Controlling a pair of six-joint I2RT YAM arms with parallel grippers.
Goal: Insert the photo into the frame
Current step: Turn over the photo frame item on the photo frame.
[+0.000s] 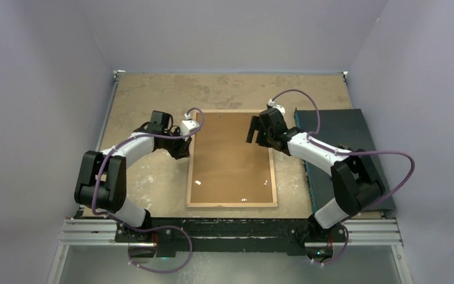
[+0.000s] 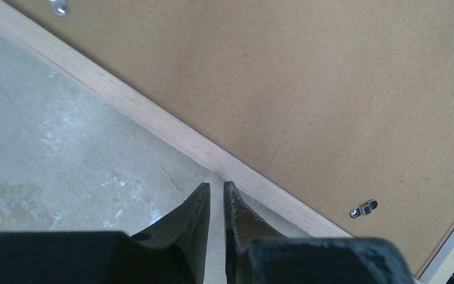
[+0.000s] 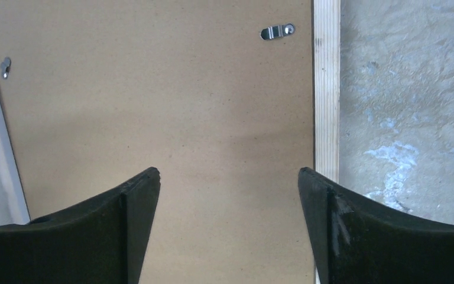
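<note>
Top external: the frame (image 1: 231,205) lies back-up, long axis running near-to-far.

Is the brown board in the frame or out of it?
In. The brown board lies flat inside the frame, edge to edge between its wooden rails, metal clips along its sides.

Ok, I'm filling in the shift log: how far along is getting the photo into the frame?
Looks done: the light-wood rectangular frame lies back-up with the brown backing board seated inside it; the photo is hidden, presumably underneath. In hand: nothing; the left gripper, almost shut, sits beside the frame's left edge, and the right gripper hangs open over the board. Left: perhaps locking the small metal clips.
</note>
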